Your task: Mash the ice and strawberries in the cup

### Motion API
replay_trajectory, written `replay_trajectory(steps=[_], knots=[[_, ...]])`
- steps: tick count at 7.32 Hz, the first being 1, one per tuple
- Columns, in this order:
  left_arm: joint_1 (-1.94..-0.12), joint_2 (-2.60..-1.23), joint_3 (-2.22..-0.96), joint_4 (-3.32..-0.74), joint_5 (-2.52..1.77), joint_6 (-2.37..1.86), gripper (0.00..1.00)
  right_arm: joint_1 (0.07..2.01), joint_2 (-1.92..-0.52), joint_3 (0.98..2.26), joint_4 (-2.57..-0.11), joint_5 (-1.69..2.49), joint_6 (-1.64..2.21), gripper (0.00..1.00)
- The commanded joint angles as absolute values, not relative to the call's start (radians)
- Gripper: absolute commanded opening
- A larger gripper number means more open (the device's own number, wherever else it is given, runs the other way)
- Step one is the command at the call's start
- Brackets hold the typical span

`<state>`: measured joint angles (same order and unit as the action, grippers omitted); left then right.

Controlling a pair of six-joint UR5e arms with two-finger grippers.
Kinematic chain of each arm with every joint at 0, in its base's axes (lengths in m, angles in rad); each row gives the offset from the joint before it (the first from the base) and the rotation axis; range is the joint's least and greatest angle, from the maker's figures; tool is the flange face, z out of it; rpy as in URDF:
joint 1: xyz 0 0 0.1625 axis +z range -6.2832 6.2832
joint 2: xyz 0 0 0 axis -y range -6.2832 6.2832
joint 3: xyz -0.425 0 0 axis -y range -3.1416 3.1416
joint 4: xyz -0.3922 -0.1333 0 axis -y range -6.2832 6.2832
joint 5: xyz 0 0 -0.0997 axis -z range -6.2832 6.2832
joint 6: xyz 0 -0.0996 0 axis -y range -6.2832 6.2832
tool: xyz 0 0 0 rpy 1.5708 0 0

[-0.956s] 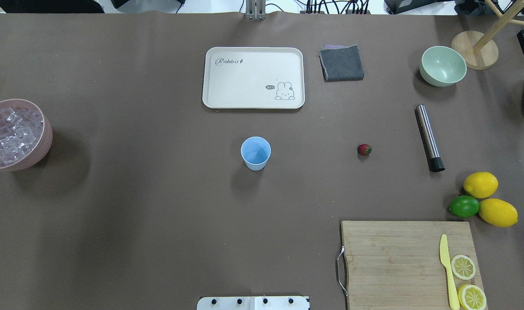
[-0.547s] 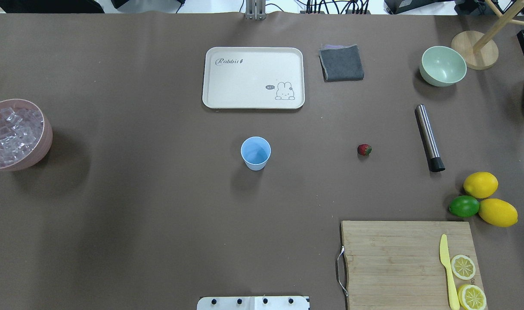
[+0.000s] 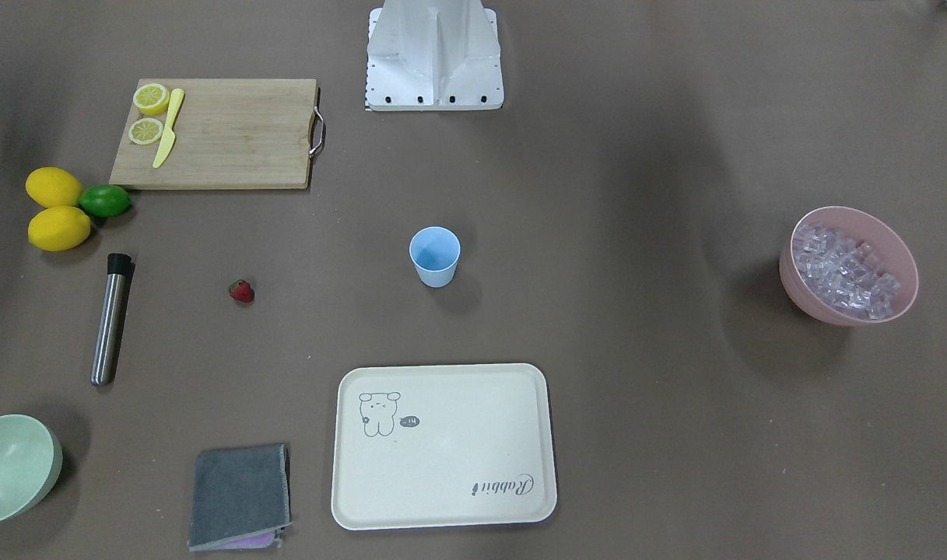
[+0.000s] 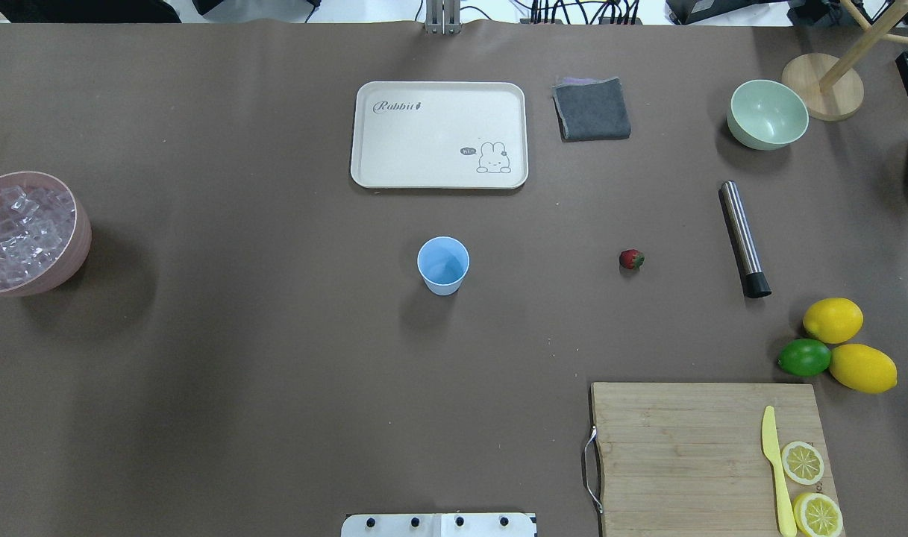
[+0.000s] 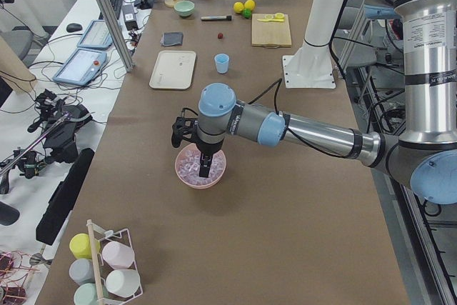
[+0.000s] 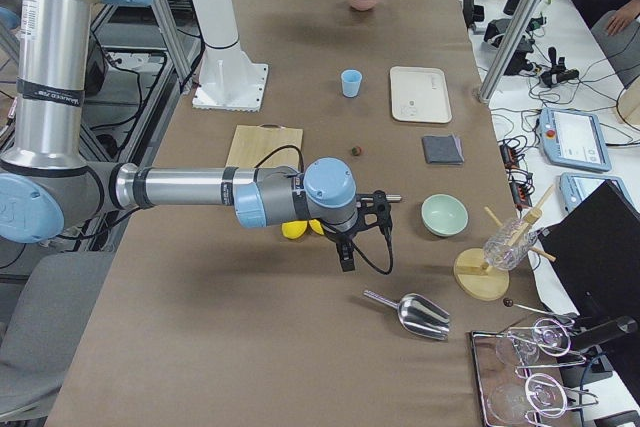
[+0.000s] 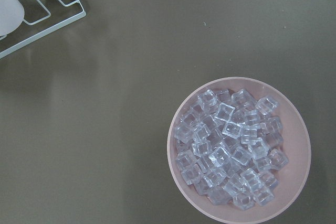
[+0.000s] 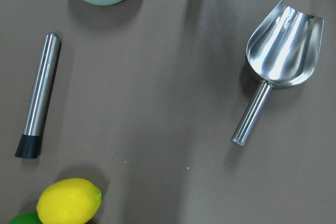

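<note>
Across the table from the robot, the front-facing camera took in the whole spread. One cup stood upright near the middle, one strawberry lay well apart from it toward the robot's right, and the ice was heaped in one pink bowl far to the robot's left. It also held one tray, one grey cloth, one green bowl, one steel rod, two lemons and one lime. One board carried one knife and two lemon slices.

Overhead, the same things showed, plus one round wooden stand base.

Only the side cameras caught the arms. From the table's left end, the left gripper hung over the pink bowl, well above the ice — I could not tell whether its jaws stood wide or narrow. A wire rack of several cups stood nearer.

From the right end, the right gripper hung over the table beside the lemons, with one metal scoop near it; its spread I could not tell either.

Looking down from the left wrist, the camera showed the ice cubes — too many to count — and a corner of the rack.

At the right wrist, the scoop, the rod, one lemon and the green bowl's edge showed.
</note>
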<state>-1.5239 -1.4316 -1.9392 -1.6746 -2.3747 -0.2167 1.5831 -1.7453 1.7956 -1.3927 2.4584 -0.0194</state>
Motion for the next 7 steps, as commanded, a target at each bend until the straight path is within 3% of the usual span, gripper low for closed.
replay_trajectory(steps=[1, 4, 7], knots=[[-1.505, -1.428, -1.937, -1.690, -2.373, -0.219, 0.98, 1.583, -1.749, 1.795, -1.364, 2.461, -0.020, 1.00], [-1.500, -1.402, -1.948, -1.694, -2.376, -0.236, 0.97, 1.582, -1.839, 1.789, -1.224, 2.461, -0.014, 1.00], [-1.455, -1.417, -1.937, -1.742, -2.365, -0.534, 0.97, 1.580, -1.847, 1.782, -1.224, 2.462, -0.009, 1.00]])
